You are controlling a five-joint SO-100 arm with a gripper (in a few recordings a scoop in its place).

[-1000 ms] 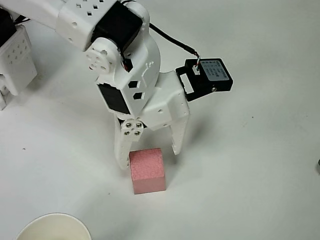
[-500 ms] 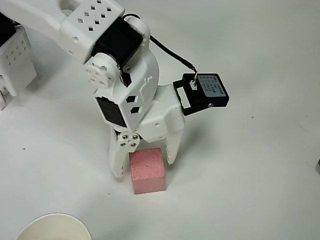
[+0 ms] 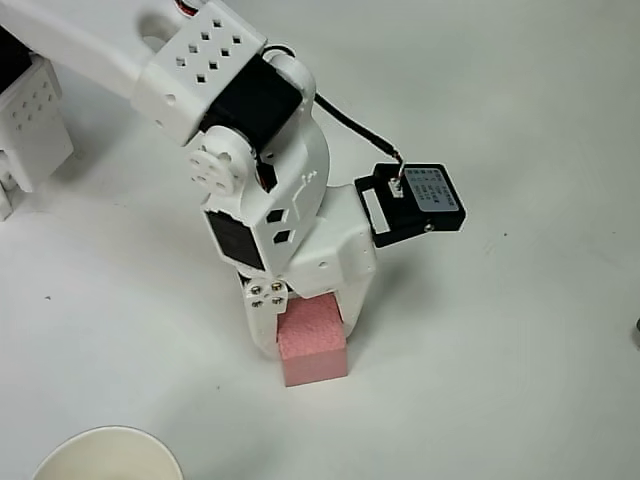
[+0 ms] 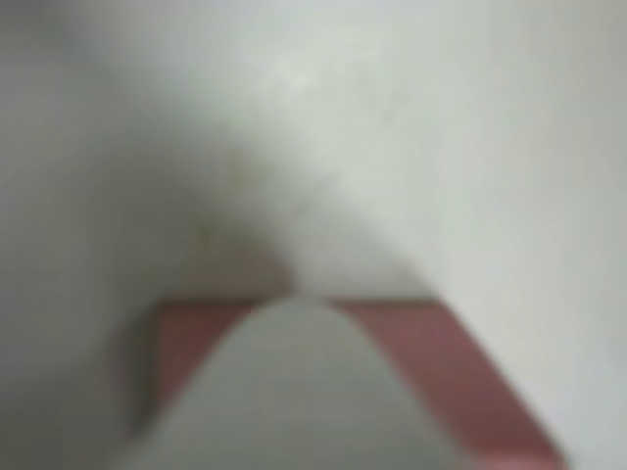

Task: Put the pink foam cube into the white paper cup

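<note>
In the overhead view the pink foam cube (image 3: pixel 314 352) rests on the white table, below the arm's white wrist. My gripper (image 3: pixel 308 330) reaches down over the cube's far half, one white finger pressed against its left side and the other against its right, so it is shut on the cube. The white paper cup (image 3: pixel 105 458) stands upright at the bottom left corner, its mouth partly cut off by the edge, a good hand's width left of the cube. The blurred wrist view has the cube (image 4: pixel 470 377) low in the picture behind one pale finger (image 4: pixel 294 392).
The arm's white base (image 3: pixel 30 115) stands at the upper left edge. A black camera module (image 3: pixel 420 200) sticks out to the right of the wrist. A small dark thing (image 3: pixel 637 332) touches the right edge. White tabletop (image 3: pixel 520 380) lies to the right of the cube.
The gripper has come down and closed its fingers onto the cube's sides. The cube has shifted a little to the right in the picture. The cup has stayed put.
</note>
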